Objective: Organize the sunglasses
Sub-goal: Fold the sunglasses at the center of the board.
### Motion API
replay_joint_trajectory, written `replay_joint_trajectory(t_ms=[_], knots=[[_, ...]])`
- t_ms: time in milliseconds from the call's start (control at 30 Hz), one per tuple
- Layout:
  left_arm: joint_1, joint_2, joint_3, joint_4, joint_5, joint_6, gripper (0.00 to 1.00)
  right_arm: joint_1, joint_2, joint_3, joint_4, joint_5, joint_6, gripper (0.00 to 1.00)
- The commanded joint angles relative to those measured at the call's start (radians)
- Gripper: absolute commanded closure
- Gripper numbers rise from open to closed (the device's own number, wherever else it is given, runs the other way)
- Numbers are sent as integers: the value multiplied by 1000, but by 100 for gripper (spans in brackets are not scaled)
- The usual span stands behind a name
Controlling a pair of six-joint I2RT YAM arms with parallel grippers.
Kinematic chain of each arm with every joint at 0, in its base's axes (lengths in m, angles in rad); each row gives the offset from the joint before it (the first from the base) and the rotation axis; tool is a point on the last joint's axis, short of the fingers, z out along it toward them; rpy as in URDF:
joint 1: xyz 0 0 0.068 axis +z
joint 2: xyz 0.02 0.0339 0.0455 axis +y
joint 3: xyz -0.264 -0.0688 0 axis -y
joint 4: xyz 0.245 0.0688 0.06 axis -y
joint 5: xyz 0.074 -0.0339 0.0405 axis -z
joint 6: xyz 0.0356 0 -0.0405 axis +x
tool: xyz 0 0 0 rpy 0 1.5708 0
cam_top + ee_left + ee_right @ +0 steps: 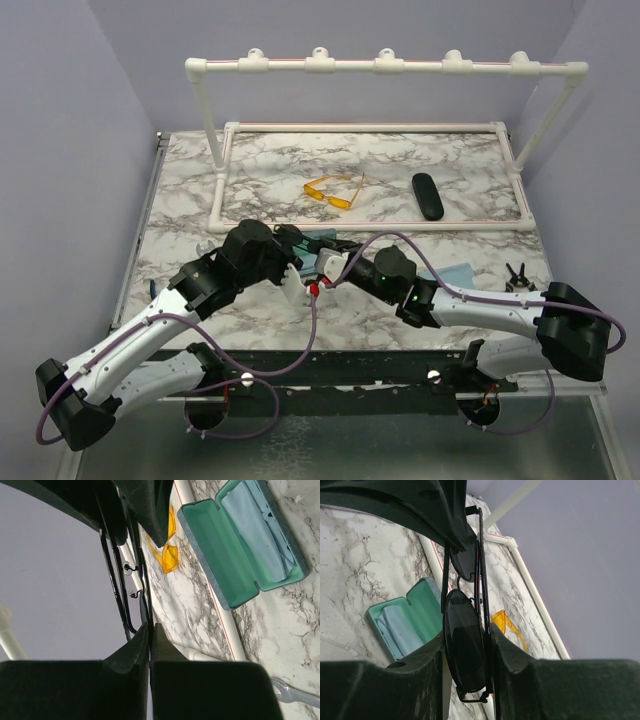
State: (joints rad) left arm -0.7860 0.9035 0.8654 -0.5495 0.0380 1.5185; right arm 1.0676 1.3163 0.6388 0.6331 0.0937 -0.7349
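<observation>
The dark wire-frame sunglasses (465, 645) hang in the air between both grippers, folded, above the table's middle. My right gripper (467, 642) is closing on them across a lens and the frame. My left gripper (150, 632) is shut on a thin wire part of the same sunglasses (120, 580). In the top view the two grippers meet, left gripper (297, 276) and right gripper (326, 268), and the dark pair is mostly hidden there. The yellow-orange sunglasses (330, 192) lie open on the marble further back; they also show in the left wrist view (169, 556) and the right wrist view (507, 625).
The grey-blue case (240, 545) lies open with a teal lining and a blue cloth, just behind the grippers (322, 243). A black oval case (428, 195) lies at the back right. A white pipe frame (365, 127) borders the back area. A small black object (517, 275) sits at the right.
</observation>
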Motion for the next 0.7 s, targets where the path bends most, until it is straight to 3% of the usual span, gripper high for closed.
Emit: replay_joint_trajectory(t_ms=[0,100,267,433,667], knots=[[-7,6,30,-25,24,-14,100,4,-20,16,-13,-18,-23,72],[-8,7,30,-27,24,-17,100,5,-15,27,-36,-22,-13,78],[-9,6,27,-29,22,-18,99,5,-19,22,-44,-9,18,79],[-8,-1,28,-27,19,-28,71,3,-38,2,-51,8,89,84],[-9,-19,14,-12,5,-38,53,2,-47,-11,-82,1,144,87]])
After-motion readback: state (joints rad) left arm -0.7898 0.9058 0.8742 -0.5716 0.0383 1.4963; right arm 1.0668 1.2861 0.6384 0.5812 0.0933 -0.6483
